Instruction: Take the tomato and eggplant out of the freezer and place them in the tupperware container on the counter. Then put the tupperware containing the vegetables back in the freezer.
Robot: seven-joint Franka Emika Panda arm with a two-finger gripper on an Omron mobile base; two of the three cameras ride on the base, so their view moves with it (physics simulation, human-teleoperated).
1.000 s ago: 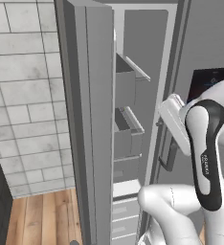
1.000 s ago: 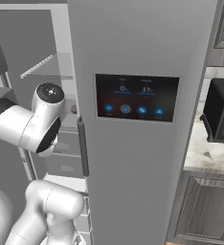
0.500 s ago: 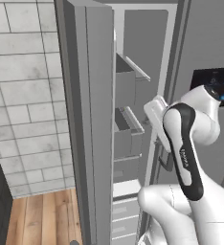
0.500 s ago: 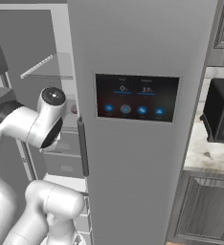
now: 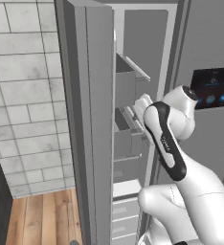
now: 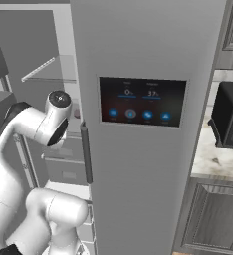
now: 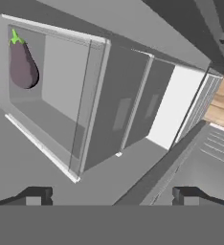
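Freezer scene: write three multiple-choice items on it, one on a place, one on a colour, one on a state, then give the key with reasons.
1. Where does the eggplant show in the hand view?
A. upper left
B. lower right
C. centre

2. What colour is the eggplant's stem tip?
A. red
B. green
C. yellow

3. How is the gripper?
A. shut on the eggplant
B. shut, empty
C. open, empty

Key: 1 A, it sits in a freezer compartment at upper left. 2 B, the tip is green. 3 C, the fingertips stand wide apart with nothing between them.
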